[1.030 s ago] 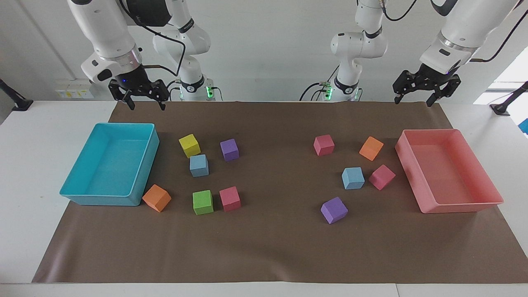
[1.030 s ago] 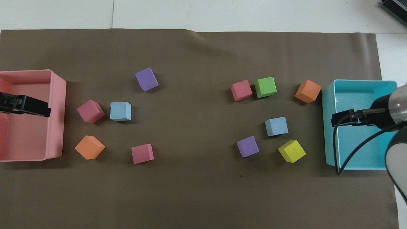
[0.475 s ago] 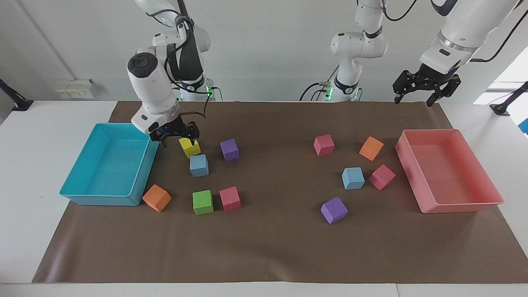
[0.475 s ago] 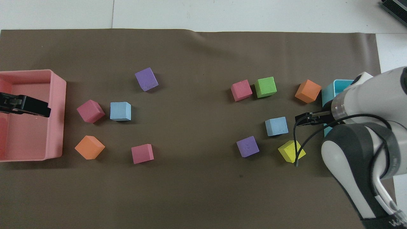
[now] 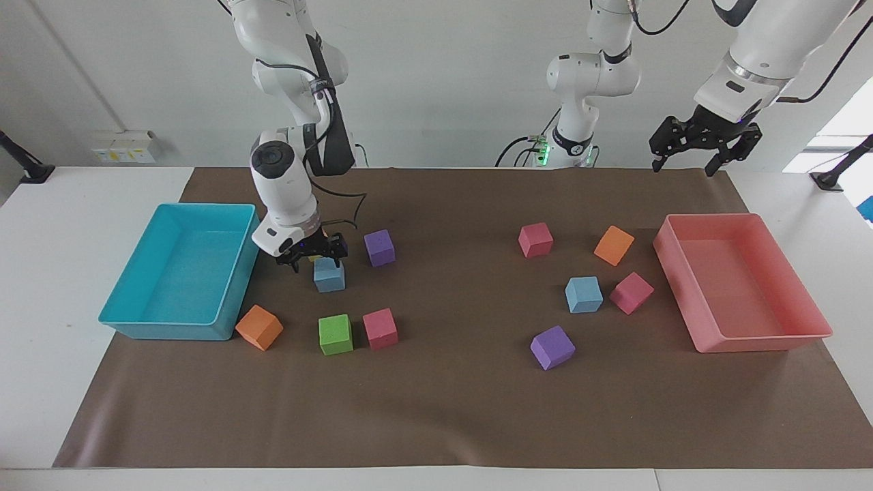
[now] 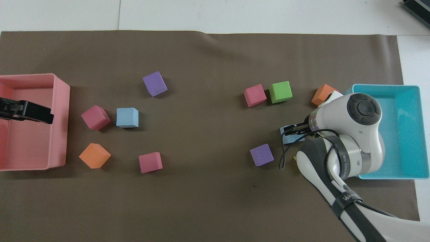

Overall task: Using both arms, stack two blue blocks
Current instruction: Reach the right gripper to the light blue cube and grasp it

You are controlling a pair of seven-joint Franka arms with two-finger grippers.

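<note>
One blue block (image 5: 329, 277) lies near the turquoise tray (image 5: 129, 310); in the overhead view only its edge (image 6: 287, 130) shows under the arm. My right gripper (image 5: 317, 264) hangs open just over this block; I cannot tell whether its fingertips (image 5: 339, 262) touch the block's top. The other blue block (image 5: 584, 294) (image 6: 127, 117) rests beside a pink cube (image 5: 631, 292) near the pink tray (image 5: 757, 341). My left gripper (image 5: 684, 167) (image 6: 33, 114) waits open, high over the table by the pink tray.
Purple (image 5: 379, 247), green (image 5: 335, 334), pink (image 5: 380, 329) and orange (image 5: 259, 327) cubes surround the right gripper; a yellow cube is mostly hidden under it. Toward the left arm's end lie pink (image 5: 535, 239), orange (image 5: 614, 245) and purple (image 5: 552, 347) cubes.
My right arm has swung from above the turquoise tray's end, past the yellow cube, down over the blue block. The left arm and all cubes have stayed put.
</note>
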